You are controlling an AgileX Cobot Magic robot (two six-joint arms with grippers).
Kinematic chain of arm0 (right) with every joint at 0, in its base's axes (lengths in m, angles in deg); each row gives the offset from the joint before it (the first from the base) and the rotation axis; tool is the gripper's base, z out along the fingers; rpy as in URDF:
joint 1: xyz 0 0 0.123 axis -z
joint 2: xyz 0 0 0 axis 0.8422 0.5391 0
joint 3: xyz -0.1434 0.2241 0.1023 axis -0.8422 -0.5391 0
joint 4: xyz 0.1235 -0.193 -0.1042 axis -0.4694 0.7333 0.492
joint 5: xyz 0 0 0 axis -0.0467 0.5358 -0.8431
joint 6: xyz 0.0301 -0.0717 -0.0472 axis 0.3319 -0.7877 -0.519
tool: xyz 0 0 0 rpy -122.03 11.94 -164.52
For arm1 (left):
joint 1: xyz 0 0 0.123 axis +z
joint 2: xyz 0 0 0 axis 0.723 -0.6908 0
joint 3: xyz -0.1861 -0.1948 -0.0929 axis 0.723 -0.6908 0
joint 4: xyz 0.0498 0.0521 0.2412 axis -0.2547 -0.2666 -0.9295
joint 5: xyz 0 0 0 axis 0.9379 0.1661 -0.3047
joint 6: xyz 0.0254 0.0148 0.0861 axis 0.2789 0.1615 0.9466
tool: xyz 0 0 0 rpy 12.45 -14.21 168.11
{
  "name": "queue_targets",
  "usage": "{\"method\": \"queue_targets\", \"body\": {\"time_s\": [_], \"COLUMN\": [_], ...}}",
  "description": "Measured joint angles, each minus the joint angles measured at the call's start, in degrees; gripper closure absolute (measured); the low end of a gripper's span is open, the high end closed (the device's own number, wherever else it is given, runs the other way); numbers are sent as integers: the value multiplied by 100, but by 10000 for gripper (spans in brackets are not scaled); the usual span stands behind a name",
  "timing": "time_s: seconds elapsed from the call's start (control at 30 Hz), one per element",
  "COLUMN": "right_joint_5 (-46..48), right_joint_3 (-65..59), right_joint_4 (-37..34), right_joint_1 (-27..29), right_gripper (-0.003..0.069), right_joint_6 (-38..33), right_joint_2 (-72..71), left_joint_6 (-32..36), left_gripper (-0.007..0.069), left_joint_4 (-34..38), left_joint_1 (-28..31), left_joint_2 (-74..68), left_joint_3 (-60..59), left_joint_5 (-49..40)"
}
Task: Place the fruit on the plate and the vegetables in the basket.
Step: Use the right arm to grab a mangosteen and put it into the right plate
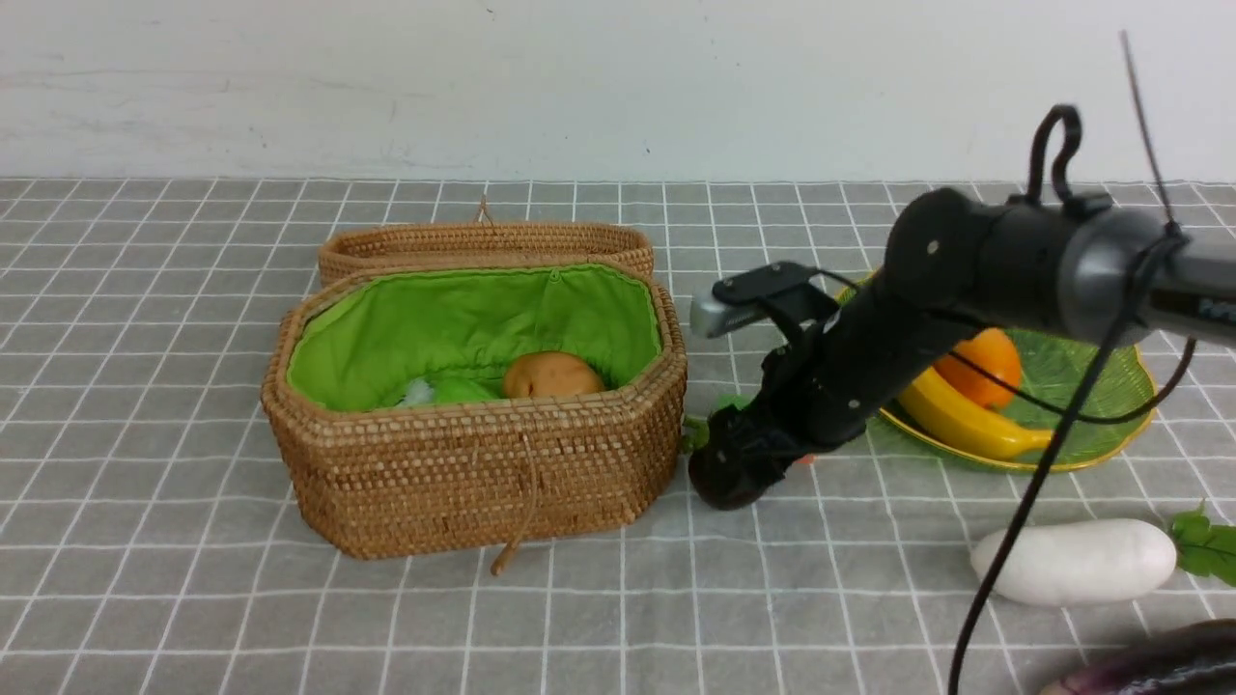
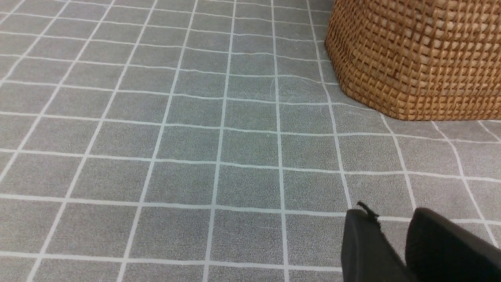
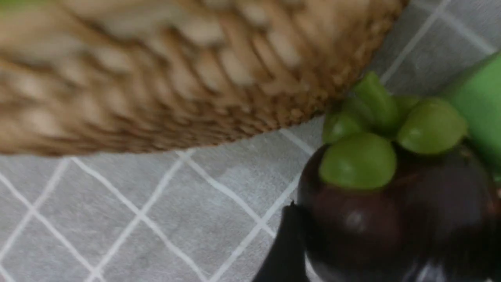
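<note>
A dark-purple mangosteen with a green cap sits on the cloth beside the basket. My right gripper stands open around it; one fingertip shows beside the fruit, the other is out of frame. In the front view the right gripper is low at the basket's right end and covers the fruit. A potato and a green gourd lie in the basket. The banana and mango rest on the green plate. My left gripper hovers slightly open and empty.
A white radish lies at the front right and an eggplant at the bottom right corner. The basket's lid stands behind it. A green cube is beside the mangosteen. The basket's wall shows ahead in the left wrist view.
</note>
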Motion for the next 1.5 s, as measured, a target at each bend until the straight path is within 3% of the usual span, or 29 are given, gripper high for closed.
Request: {"method": "queue_targets", "body": {"time_s": [0.17, 0.33, 0.63, 0.8, 0.97, 1.03, 1.17, 1.37, 1.5], "right_joint_5": [58, 695, 913, 883, 753, 691, 422, 244, 225], "right_joint_3": [8, 8, 69, 476, 702, 707, 713, 707, 405], "right_joint_4": [-3, 39, 151, -522, -1972, -2167, -1664, 17, 475], "right_joint_1": [0, 63, 671, 728, 722, 722, 935, 1866, 2678], "right_gripper": [107, 107, 107, 107, 107, 107, 107, 107, 107], "right_joint_6": [-63, -20, 600, 131, -985, -1338, -1543, -1044, -203], "right_joint_2": [-20, -421, -1376, -1589, -1594, -1594, -1594, -1418, -952], "left_joint_6": [0, 0, 0, 0, 0, 0, 0, 0, 0], "left_gripper": [458, 458, 451, 449, 449, 449, 449, 449, 449], "left_joint_4": [0, 0, 0, 0, 0, 0, 0, 0, 0], "left_joint_1": [0, 0, 0, 0, 0, 0, 0, 0, 0], "left_joint_2": [0, 0, 0, 0, 0, 0, 0, 0, 0], "left_joint_3": [0, 0, 0, 0, 0, 0, 0, 0, 0], "left_joint_5": [0, 0, 0, 0, 0, 0, 0, 0, 0]}}
